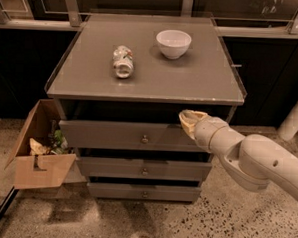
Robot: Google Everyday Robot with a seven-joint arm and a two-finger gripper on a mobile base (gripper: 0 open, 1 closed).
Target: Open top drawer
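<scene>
Three grey fronts sit stacked in the middle of the frame, under the desk (190,88). Which one is the top drawer?

The uppermost and widest. The top drawer (108,135) lies just below the desk's edge, with a dark gap above it. Its small round metal knob (145,139) is at the centre of the front.

Where is the gripper?

The gripper (189,122) is at centre right, by the drawer's upper right corner. It is right of the knob and apart from it. The pale arm (257,159) runs off toward the lower right edge.

And the jaws?

Parted or closed, I cannot tell from this angle.

Is there any writing to read?

A can (123,62) lies on its side on the desk, upper centre, but its printed wrap is too blurred to read. A white bowl (173,43) stands upright to its right, apart from it.

What is at lower left?

A cardboard box (41,170) stands on the speckled floor (233,225) beside the drawers. Its flap is raised, and something green and some pale crumpled stuff lie inside. The front bears a dark mark that I cannot read.
</scene>
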